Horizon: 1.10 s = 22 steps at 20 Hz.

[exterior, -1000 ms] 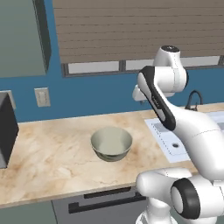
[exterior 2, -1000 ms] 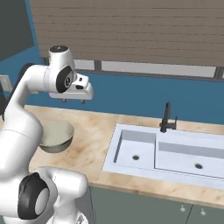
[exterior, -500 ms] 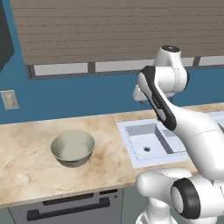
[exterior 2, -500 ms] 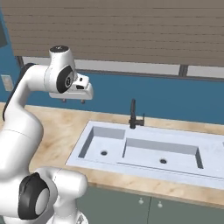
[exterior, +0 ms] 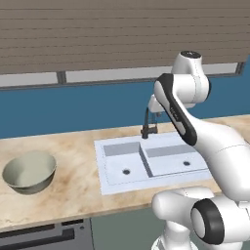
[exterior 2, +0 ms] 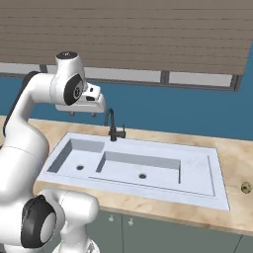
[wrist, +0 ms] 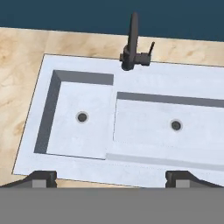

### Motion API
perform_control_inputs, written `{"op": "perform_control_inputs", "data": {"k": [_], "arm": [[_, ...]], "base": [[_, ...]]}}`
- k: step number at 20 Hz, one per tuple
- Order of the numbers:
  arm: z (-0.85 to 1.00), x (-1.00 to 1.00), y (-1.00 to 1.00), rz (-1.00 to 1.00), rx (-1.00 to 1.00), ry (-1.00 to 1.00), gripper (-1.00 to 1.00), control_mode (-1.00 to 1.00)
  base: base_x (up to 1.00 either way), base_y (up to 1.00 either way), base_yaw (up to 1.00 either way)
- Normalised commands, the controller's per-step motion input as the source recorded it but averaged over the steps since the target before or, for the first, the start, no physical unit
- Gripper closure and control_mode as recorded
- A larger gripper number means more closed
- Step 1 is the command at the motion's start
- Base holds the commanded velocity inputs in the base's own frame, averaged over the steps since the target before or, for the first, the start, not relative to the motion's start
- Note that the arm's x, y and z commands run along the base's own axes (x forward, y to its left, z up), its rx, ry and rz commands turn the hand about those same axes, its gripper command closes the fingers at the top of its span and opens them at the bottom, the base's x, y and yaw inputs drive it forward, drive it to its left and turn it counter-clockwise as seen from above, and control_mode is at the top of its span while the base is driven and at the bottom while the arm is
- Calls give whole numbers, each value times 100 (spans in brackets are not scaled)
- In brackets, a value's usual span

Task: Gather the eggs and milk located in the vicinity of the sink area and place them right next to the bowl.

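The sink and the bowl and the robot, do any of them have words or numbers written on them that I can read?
None: no words, numbers or signs can be read here.
The sink and its faucet are plain.
The bowl is plain.
The small round thing on the counter past the sink is too small to tell what it is or whether it bears a mark.

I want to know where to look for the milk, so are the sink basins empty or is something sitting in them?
Empty. Both basins of the sink show bare white floors with only drain holes.
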Motion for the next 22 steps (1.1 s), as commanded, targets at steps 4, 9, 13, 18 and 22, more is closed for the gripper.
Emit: {"op": "perform_control_inputs", "data": {"k": [4,9,13,18,22], "arm": [[0,0,0,0,0,0,-100,100],[0,0,0,0,0,0,-100,100],[0,0,0,0,0,0,-100,100],[0,0,0,0,0,0,-100,100],[0,0,0,0,0,0,-100,100]], "base": [[0,-70,0],[-2,-71,0],[-1,-69,0],[0,-61,0],[-1,-54,0]]}}
